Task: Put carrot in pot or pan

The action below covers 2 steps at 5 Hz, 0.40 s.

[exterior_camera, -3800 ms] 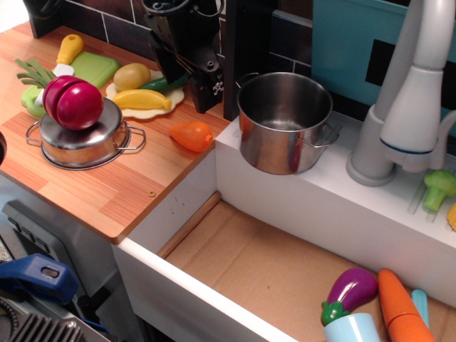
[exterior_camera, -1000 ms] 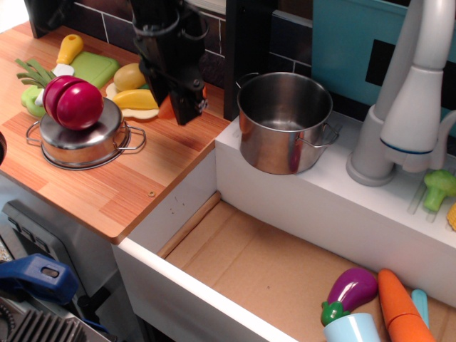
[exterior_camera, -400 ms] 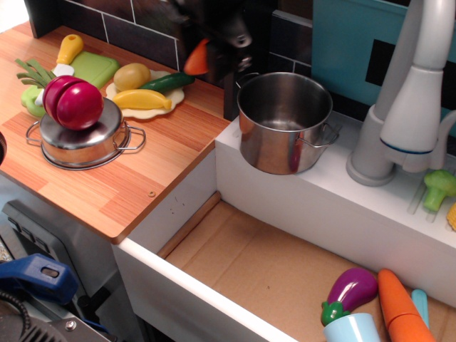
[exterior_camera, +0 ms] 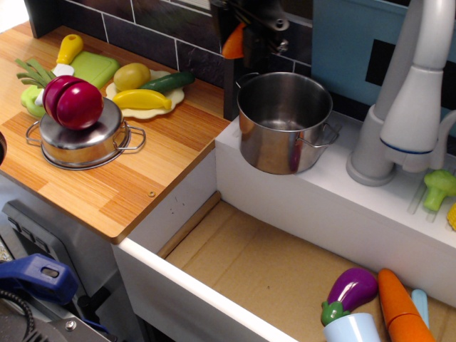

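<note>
The tall shiny steel pot [exterior_camera: 285, 128] stands on the white ledge at the sink's back left corner. It holds nothing that I can see. My black gripper [exterior_camera: 242, 32] is at the top of the view, above and just left of the pot's rim. It is shut on the small stubby orange carrot [exterior_camera: 233, 43], which hangs in the air, partly hidden by the fingers.
A shallow steel pan [exterior_camera: 84, 135] with a red onion on it sits on the wooden counter at left. A plate [exterior_camera: 146, 96] with banana, potato and cucumber lies behind it. A faucet [exterior_camera: 406, 107] stands right of the pot. An eggplant [exterior_camera: 349, 291] and a bigger carrot [exterior_camera: 400, 306] lie in the sink.
The gripper took the small carrot off the counter, lifted it and carried it right; it now hangs nearer the pot, higher up than 0.4 s ago.
</note>
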{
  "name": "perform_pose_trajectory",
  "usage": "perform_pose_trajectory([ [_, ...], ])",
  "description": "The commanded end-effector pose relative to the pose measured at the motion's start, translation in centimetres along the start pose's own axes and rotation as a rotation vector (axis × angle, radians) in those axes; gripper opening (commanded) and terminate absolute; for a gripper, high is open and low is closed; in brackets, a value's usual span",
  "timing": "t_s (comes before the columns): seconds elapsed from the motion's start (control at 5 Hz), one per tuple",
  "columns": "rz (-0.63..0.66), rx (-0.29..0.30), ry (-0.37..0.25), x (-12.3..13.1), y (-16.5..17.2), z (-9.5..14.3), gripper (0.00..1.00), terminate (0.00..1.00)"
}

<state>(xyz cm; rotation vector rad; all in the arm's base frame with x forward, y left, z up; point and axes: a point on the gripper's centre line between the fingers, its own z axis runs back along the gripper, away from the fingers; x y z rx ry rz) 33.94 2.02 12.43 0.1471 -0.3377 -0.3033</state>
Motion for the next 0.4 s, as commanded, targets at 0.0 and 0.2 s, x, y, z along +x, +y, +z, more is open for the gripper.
perform_pose_trajectory([
  [0.0, 0.021, 0.002, -0.066, 1.49, 0.14, 1.05, 1.00, 0.00],
  [0.2, 0.021, 0.002, -0.066, 1.49, 0.14, 1.05, 1.00, 1.00],
])
